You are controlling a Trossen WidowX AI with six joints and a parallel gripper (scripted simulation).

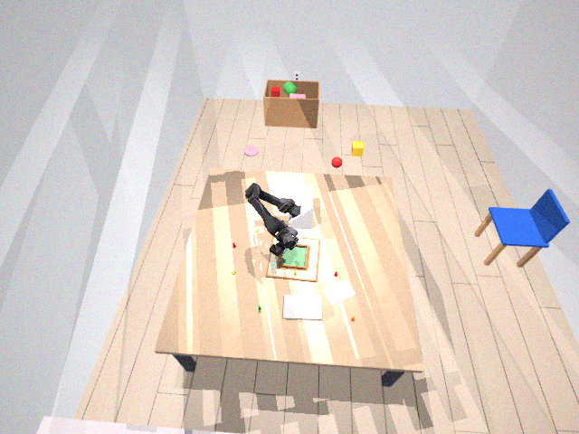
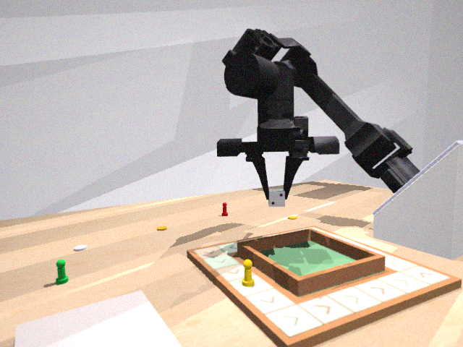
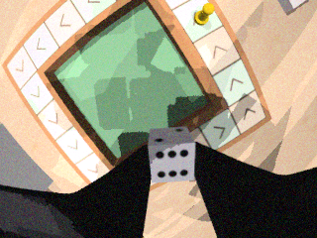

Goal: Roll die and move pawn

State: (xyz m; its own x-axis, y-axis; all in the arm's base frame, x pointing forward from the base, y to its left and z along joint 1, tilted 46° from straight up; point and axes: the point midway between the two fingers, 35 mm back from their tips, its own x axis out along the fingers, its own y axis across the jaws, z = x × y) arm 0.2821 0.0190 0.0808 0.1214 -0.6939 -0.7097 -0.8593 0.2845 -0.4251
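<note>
My gripper (image 2: 277, 194) (image 3: 169, 150) is shut on the white die (image 2: 276, 200) (image 3: 171, 166). It holds the die in the air, above the level of the tray walls. In the wrist view the die overlaps the tray's near wall, and its face towards that camera shows six pips. The brown-walled tray (image 2: 338, 279) (image 3: 124, 94) with a green floor is empty of any die. It stands in the middle of the board (image 1: 314, 258) (image 2: 268, 300) (image 3: 74, 145). The yellow pawn (image 1: 295, 273) (image 2: 247, 275) (image 3: 204, 15) stands upright on a board square beside the tray.
A green pawn (image 1: 259, 308) (image 2: 61, 274), red pawns (image 1: 233, 245) (image 2: 224, 210) (image 1: 336, 274) and small discs (image 2: 161, 228) (image 2: 79, 247) (image 2: 292, 217) lie around the board. A white slab (image 1: 302, 306) (image 2: 90, 324) is in front. A pale wedge (image 1: 304, 219) (image 2: 422, 212) stands by the arm's base.
</note>
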